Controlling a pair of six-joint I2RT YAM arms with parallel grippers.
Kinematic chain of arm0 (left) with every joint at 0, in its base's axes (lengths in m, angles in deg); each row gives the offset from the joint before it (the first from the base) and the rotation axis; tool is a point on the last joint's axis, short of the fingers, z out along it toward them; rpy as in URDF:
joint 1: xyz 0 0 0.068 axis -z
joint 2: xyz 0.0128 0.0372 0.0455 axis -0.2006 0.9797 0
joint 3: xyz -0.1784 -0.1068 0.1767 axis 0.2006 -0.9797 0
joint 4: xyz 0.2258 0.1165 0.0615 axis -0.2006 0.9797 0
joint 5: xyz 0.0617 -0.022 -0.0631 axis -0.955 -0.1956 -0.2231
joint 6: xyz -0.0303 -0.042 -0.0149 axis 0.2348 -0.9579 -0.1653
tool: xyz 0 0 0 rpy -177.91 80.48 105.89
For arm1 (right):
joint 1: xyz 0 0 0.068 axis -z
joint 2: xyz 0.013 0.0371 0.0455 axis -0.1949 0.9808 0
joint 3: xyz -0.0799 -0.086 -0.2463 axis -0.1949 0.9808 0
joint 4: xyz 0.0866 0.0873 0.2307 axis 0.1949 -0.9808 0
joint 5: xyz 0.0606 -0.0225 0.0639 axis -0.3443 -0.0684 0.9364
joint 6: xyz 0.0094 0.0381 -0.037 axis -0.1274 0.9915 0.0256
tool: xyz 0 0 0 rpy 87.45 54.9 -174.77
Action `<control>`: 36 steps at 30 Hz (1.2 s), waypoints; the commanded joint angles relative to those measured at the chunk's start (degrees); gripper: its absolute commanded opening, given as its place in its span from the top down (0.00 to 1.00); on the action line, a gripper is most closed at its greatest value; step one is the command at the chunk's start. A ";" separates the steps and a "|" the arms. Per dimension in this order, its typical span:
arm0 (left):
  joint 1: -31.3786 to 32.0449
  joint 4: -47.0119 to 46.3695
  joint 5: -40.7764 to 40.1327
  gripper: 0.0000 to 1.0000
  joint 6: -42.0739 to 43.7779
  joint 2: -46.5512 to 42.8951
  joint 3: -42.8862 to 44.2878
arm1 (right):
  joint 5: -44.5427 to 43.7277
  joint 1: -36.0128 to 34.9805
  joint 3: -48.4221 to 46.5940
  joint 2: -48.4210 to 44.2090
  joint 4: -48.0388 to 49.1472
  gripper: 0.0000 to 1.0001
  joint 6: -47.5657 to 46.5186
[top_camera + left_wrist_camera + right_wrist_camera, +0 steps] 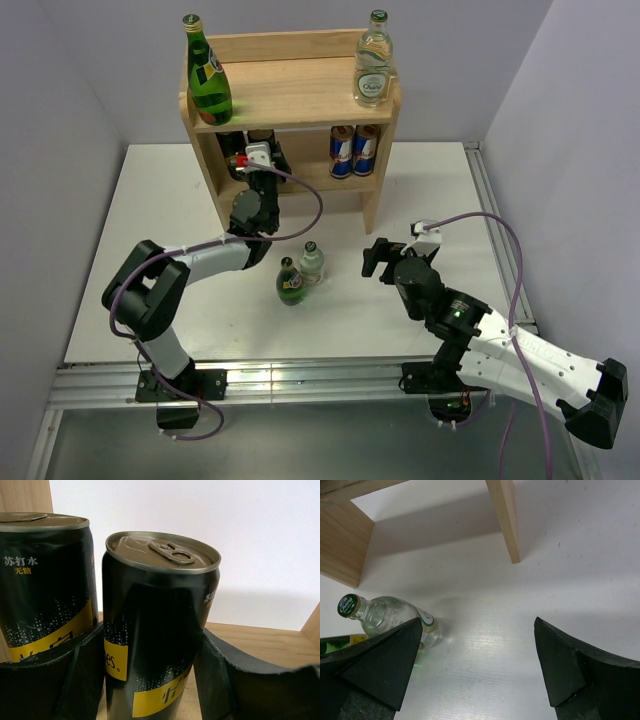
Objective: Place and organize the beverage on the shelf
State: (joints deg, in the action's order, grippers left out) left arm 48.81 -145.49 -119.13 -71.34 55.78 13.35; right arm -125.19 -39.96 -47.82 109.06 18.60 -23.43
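**Left gripper (150, 640) opening around black can (160, 605) in shelf (295, 95) lower tier; right gripper (477, 625) wide open**

White table (440, 190) carries the light-wood shelf at its far middle. The shelf has two tiers and a low rim on the top board.

The left arm reaches into the lower tier's left side. Its fingers (75, 675) are opening on both sides of the black can, which stands upright on the lower board. The right gripper hovers over bare table in front of the shelf's right side panel, jaws spread wide, nothing between them.

- **Top board:** shelf green bottle (208, 85) at the left end, shelf clear bottle (373, 75) at the right end. Label text is too small to read.
- **Table, between the arms:** loose green bottle (290, 282) and loose clear bottle (312, 262) stand just beside each other. In the right wrist view the clear one's green cap reads "Chang".
- **Lower tier, right:** two blue-and-silver cans (354, 150) side by side, writing unreadable.
- **Second black can (45, 580):** just left of the one between the fingers. It shows white 苏打水, yellow 无糖 and a yellow band.
- **Can between the fingers:** yellow band with dark characters, a yellow patch with letters ending "es", pull tab flat.
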 commanded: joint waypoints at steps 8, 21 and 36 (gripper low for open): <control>1.44 4.40 -1.45 0.19 0.30 -0.31 0.37 | -0.53 0.40 1.12 -2.04 0.69 0.00 0.82; 4.69 7.47 -4.96 0.12 1.09 -3.91 -3.67 | -0.44 0.40 1.38 -3.53 -0.01 0.00 1.08; 6.89 9.84 -10.14 0.02 1.71 -8.56 -9.55 | -0.18 0.31 1.12 -4.94 -1.86 0.00 1.52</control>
State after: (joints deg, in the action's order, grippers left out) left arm 54.88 -135.41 -126.50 -70.20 51.10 5.00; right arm -125.17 -39.92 -46.86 104.91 17.14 -22.38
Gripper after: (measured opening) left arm 0.966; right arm 0.998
